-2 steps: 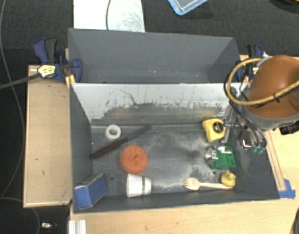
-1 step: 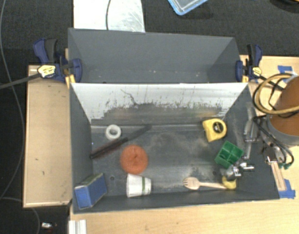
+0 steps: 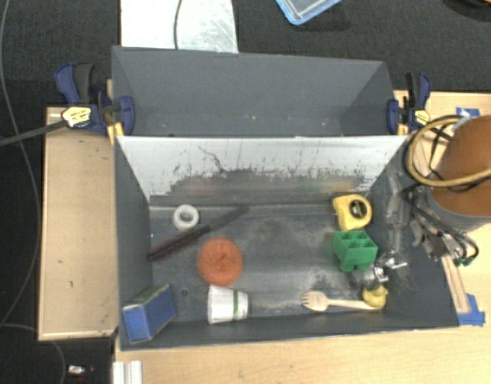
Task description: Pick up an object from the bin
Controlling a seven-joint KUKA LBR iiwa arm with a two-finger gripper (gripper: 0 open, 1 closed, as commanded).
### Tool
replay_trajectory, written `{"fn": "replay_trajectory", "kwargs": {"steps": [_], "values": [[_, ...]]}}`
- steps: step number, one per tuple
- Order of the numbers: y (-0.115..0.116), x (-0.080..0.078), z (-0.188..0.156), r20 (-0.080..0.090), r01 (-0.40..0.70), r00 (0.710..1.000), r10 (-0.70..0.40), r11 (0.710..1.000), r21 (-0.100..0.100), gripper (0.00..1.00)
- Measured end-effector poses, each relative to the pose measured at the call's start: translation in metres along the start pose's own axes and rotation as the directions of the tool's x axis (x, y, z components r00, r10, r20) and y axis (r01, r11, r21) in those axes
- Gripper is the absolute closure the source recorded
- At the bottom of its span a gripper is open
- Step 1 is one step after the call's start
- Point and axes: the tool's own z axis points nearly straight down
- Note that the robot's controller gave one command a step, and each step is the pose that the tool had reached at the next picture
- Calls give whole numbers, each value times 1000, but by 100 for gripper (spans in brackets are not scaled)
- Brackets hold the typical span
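Note:
My gripper [image 3: 380, 275] is low in the bin's right front corner, reaching in along the right wall. It is right beside a green plastic block with slots [image 3: 354, 248] on its left. Just below it lies a small yellow piece [image 3: 375, 297] at the end of a pale wooden fork [image 3: 332, 302] that lies flat along the front wall. A yellow tape measure [image 3: 352, 211] sits behind the green block. I see nothing held in the gripper.
An orange ball [image 3: 221, 261] and a white cup on its side [image 3: 227, 304] lie mid-bin. A blue box [image 3: 149, 312] fills the front left corner. A tape roll [image 3: 185, 215] and a dark stick [image 3: 196, 234] lie at the back left.

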Motion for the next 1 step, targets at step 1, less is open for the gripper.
{"fn": "replay_trajectory", "kwargs": {"steps": [1], "values": [[-9,7,13,-1,-13,1000,13,1000,-2,0]]}}
